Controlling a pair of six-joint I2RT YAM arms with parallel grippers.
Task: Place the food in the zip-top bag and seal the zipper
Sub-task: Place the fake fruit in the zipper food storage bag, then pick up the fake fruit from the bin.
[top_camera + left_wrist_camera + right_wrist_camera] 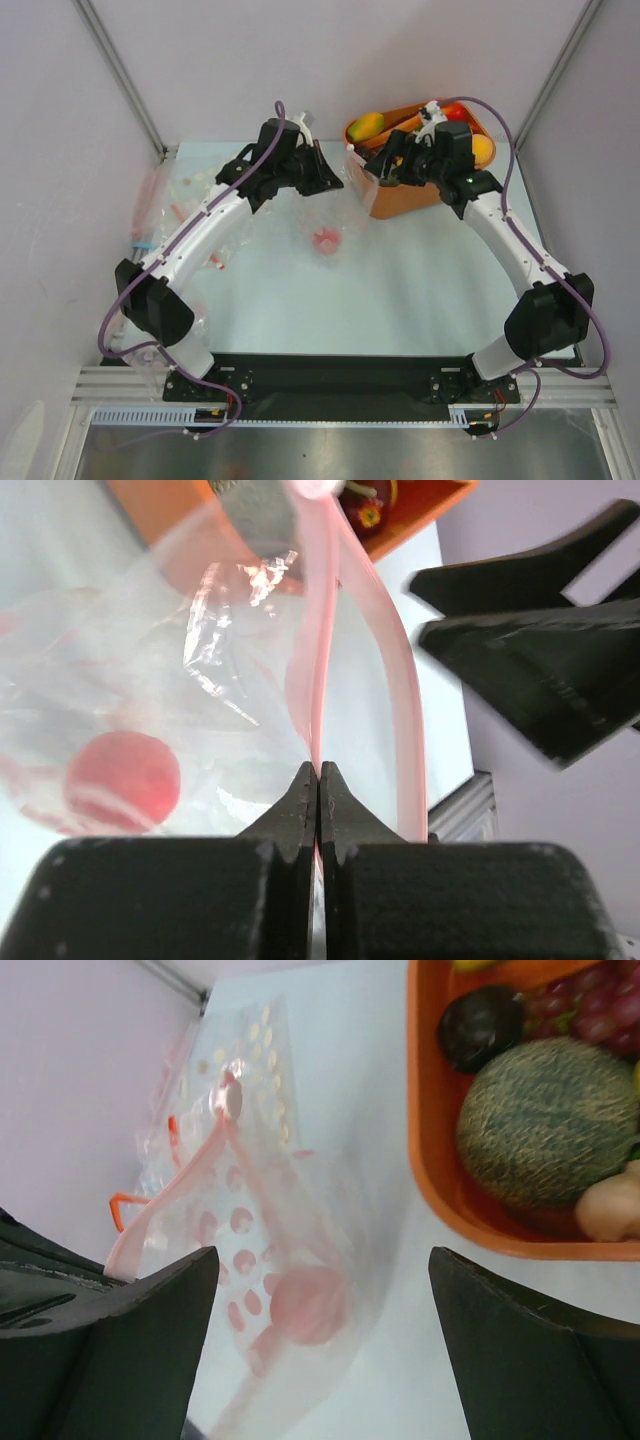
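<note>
Left wrist view: left pincer (318, 780) clamps the pale-pink zipper strip (320, 670) of the crinkly clear plastic bag (170, 680) beside the orange plastic tub (432, 1185); one round red toy fruit (122, 780) lies inside. Beside that tub the right pincer (322, 1265) gapes empty. Filling seems in hand; next calls for reaching into the tub.

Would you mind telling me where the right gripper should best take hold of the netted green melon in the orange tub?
Probably across its shorter width, coming straight down from above with the open right gripper. The melon lies against the orange tub's wall, with a dark fruit and a pale one beside it, so sideways approaches look blocked.
</note>
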